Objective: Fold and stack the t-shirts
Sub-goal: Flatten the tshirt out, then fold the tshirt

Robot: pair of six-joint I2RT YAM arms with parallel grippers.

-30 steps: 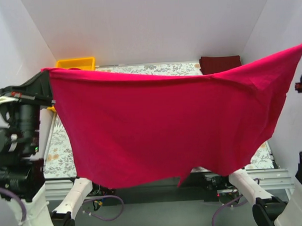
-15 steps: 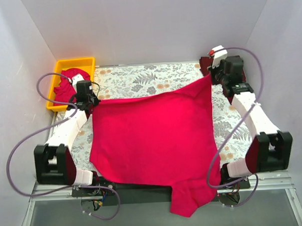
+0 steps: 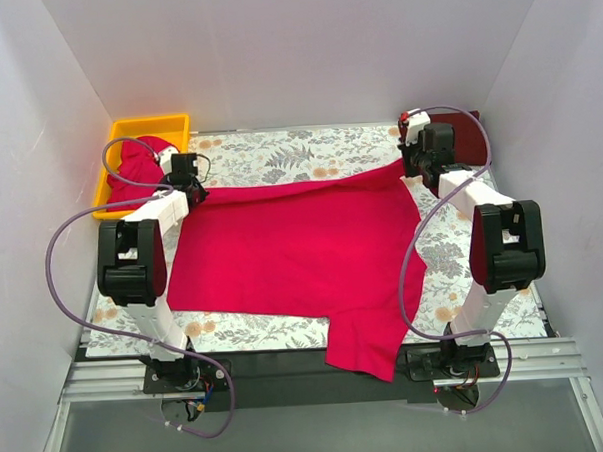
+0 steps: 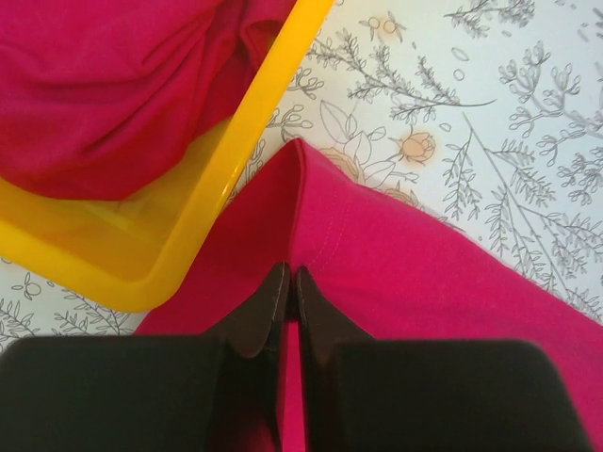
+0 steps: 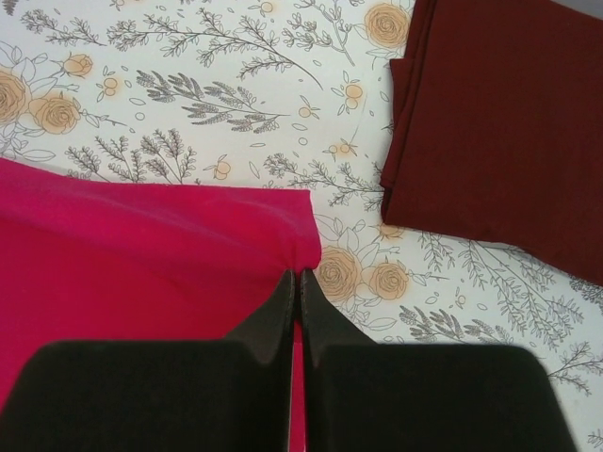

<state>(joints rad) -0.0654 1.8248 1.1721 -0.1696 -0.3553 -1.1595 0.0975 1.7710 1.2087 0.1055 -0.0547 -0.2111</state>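
Top external: pink shirt (image 3: 293, 251) lies spread with its far edge held up; left gripper (image 3: 192, 190) and right gripper (image 3: 410, 168) each clamped on a far corner. Suggest releasing both together, lifting straight up.

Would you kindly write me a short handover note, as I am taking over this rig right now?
The left gripper is shut on the far left corner of the spread crimson shirt, beside the yellow tray.
The right gripper is shut on its far right corner.
The shirt lies on the table with its far edge held up, one part hanging over the near edge.
A folded maroon shirt sits far right; more crimson cloth is in the tray.
Done: spreading. Left: folding, stacking.
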